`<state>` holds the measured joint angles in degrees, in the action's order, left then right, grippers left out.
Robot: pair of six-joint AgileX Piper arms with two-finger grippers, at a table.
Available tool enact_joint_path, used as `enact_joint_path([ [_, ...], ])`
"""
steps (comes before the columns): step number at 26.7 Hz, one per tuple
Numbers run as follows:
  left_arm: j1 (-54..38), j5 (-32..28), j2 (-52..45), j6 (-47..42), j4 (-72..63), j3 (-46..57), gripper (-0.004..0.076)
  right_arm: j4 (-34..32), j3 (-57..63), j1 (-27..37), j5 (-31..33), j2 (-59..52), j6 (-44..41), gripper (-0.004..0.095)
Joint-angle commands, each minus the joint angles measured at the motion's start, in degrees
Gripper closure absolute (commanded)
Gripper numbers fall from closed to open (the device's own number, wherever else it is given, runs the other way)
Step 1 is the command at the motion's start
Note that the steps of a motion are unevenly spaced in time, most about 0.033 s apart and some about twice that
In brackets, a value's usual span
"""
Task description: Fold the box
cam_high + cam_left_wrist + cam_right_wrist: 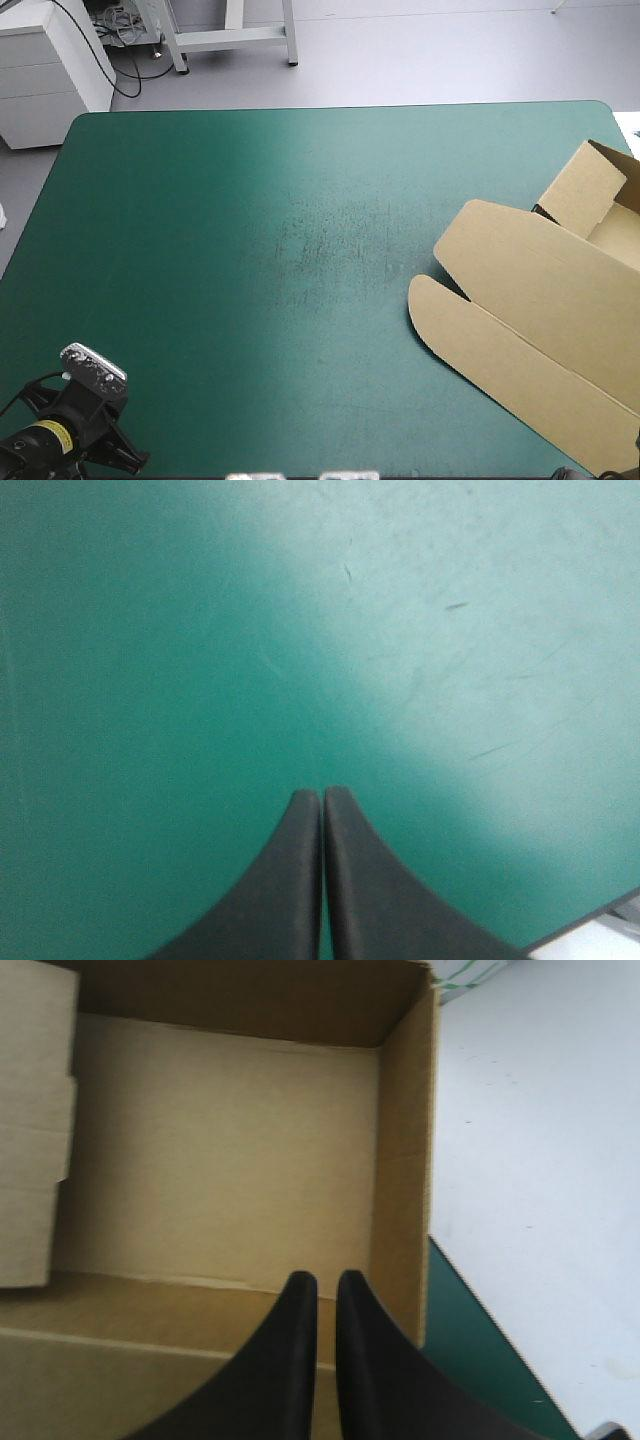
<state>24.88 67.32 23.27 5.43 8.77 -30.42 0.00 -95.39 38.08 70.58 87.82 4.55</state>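
The brown box point(540, 300) lies at the table's right side as an open tray with its lid flat toward the table's middle. One raised wall point(585, 185) stands at its far end. In the right wrist view my right gripper point(318, 1278) hangs over the box point(220, 1150), just above the fold between lid and tray floor. Its black fingers are slightly apart, and brown board shows between them. My left gripper point(322, 795) is shut over bare teal-green cover point(200, 630) near the table's front left corner, far from the box.
The tray's side wall point(405, 1150) runs close along the table's right edge point(470, 1340), with pale floor beyond. The table's front edge point(600, 920) lies just beside the left gripper. Bare teal-green cover point(250, 250) fills the table's middle and left.
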Motion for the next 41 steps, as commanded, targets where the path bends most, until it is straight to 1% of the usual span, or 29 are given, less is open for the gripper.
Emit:
enact_joint_path([
  [1, 0.1, -4.8, 0.4, 1.8, -2.7, -1.4, 0.0734, 6.8, 3.1, 0.2, -2.4, -8.2, 3.2, 0.0922],
  [3, 0.1, -4.8, 0.4, 3.9, -5.3, -1.4, 0.0734, 11.1, 6.6, 0.2, -3.6, -12.0, 5.1, 0.0922],
  [6, 0.1, -5.8, 0.4, 7.8, -10.6, -0.7, 0.0734, 14.4, 12.1, 0.2, -6.2, -18.7, 6.1, 0.0922],
  [10, 0.1, -8.4, -0.3, 11.6, -16.0, 1.6, 0.0734, 13.7, 19.8, -2.0, -8.3, -26.2, 6.1, 0.0922],
  [13, 0.1, -7.7, -1.3, 11.8, -16.0, 1.8, 0.0734, 11.1, 25.3, -7.1, -9.2, -31.9, 6.1, 0.0922],
  [15, 0.1, -7.9, -2.2, 11.8, -16.0, 1.8, 0.0734, 9.4, 28.7, -12.0, -8.9, -35.4, 6.1, 0.0922],
  [18, 0.1, -8.0, -3.7, 11.8, -16.0, 1.8, 0.0734, 9.4, 33.3, -17.3, -8.2, -40.1, 6.5, 0.0922],
  [20, 0.1, -8.0, -4.5, 11.4, -16.0, 1.8, 0.0734, 10.1, 36.6, -20.2, -7.8, -43.3, 8.4, 0.0922],
  [23, 0.1, -7.4, -5.0, 11.1, -16.0, 1.8, 0.0734, 12.0, 41.4, -22.5, -7.5, -47.4, 10.9, 0.0922],
  [26, 0.1, -5.2, -5.1, 11.1, -16.0, 1.8, 0.0734, 15.7, 48.1, -23.2, -6.8, -53.6, 14.0, 0.0922],
  [32, 0.1, -5.2, -5.1, 11.1, -16.0, 1.8, 0.0734, 15.9, 55.9, -23.2, -6.8, -62.0, 17.1, 0.0922],
  [37, 0.1, -5.3, -5.1, 11.1, -16.0, 1.8, 0.0734, 15.9, 57.5, -23.2, -6.7, -69.1, 17.1, 0.0922],
  [38, 0.1, -5.3, -5.1, 12.4, -16.0, 1.8, 0.0734, 15.9, 57.7, -23.2, -6.6, -70.3, 16.1, 0.0922],
  [40, 0.1, -5.3, -5.1, 12.1, -16.0, 1.8, 0.0734, 15.9, 57.7, -23.2, -5.1, -72.0, 13.9, 0.0922],
  [41, 0.1, -5.3, -5.1, 12.1, -16.0, 1.8, 0.0734, 15.9, 57.7, -23.2, -5.5, -72.6, 13.8, 0.0922],
])
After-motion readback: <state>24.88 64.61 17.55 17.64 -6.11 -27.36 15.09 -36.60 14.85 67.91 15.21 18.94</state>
